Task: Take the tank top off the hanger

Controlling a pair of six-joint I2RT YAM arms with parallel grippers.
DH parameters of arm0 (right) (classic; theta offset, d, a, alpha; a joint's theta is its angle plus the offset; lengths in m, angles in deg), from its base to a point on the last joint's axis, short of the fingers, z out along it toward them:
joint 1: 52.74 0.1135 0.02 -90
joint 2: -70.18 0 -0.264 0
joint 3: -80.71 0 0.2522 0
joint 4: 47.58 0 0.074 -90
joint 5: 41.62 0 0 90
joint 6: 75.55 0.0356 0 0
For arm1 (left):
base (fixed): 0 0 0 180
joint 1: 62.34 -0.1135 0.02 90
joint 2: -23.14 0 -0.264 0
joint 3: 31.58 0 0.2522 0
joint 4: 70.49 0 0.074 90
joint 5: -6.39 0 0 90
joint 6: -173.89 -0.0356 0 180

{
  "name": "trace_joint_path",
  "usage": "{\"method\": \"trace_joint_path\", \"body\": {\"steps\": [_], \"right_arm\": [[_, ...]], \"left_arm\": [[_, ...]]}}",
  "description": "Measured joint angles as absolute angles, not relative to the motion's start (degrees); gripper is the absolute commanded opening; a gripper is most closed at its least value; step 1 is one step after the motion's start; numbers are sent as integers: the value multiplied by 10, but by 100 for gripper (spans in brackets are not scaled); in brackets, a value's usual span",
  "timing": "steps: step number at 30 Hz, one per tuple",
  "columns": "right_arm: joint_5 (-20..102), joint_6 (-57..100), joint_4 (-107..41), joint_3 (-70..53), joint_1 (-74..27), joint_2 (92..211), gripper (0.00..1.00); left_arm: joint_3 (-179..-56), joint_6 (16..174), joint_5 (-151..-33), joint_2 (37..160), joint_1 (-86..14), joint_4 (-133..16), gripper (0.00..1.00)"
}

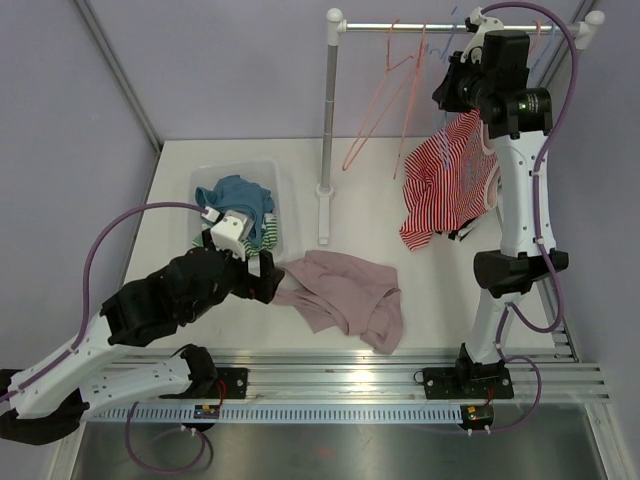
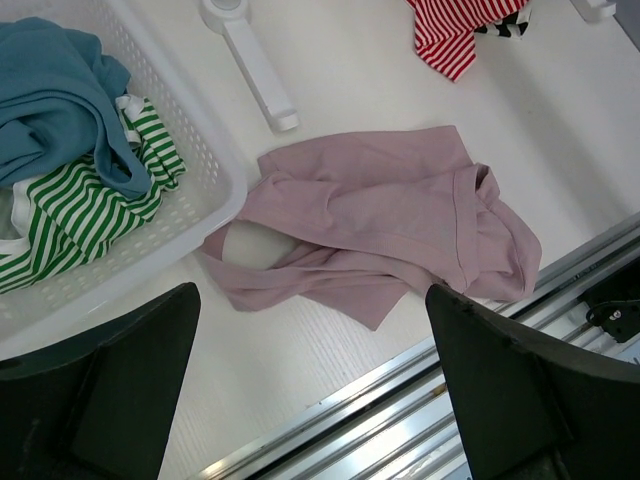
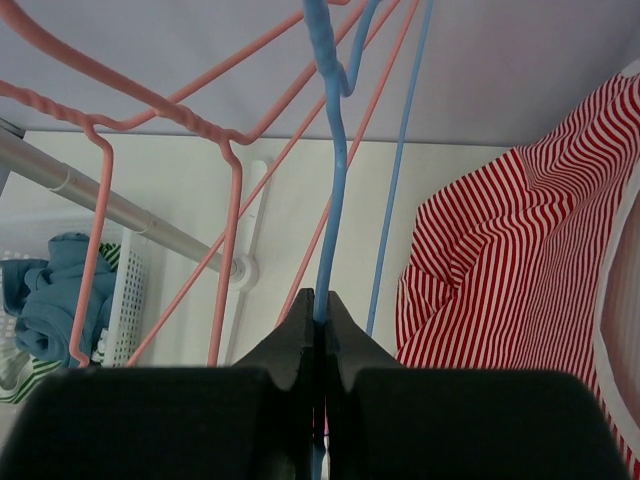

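The red-and-white striped tank top (image 1: 445,185) hangs crumpled from a blue wire hanger (image 3: 335,150), its lower part sagging towards the table. It fills the right of the right wrist view (image 3: 500,260). My right gripper (image 3: 316,298) is up beside the rail (image 1: 400,27), shut on the blue hanger's wire. In the top view that gripper (image 1: 465,70) sits just above the garment. My left gripper (image 2: 315,370) is high over the table's near side, wide open and holding nothing, beside a pink shirt (image 2: 380,215).
A white basket (image 2: 215,150) with blue and green-striped clothes stands at the left. The rack's post (image 1: 327,120) and its foot (image 2: 255,70) stand mid-table. Empty pink hangers (image 1: 385,90) hang on the rail. The pink shirt (image 1: 340,295) lies near the front edge.
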State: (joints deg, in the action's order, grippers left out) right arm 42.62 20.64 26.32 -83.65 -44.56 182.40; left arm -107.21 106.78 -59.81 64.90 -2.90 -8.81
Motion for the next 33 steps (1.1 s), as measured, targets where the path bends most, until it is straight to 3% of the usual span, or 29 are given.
{"method": "trace_joint_path", "body": {"steps": [11,26,29,30,33], "right_arm": [[382,207,251,-817,-444,1835,0],[386,198,252,-806,-391,1835,1],[398,194,243,-791,-392,1831,29],[403,193,244,-782,-392,1828,47],[418,186,242,-740,-394,1805,64]], "left_arm": [[-1030,1076,-637,692,-29,-136,99],[-1008,1084,-676,866,3,-262,99],[-1005,1084,-686,897,9,-287,99],[-1004,1084,-689,907,11,-296,99],[-1004,1083,-695,943,17,-321,99]]}}
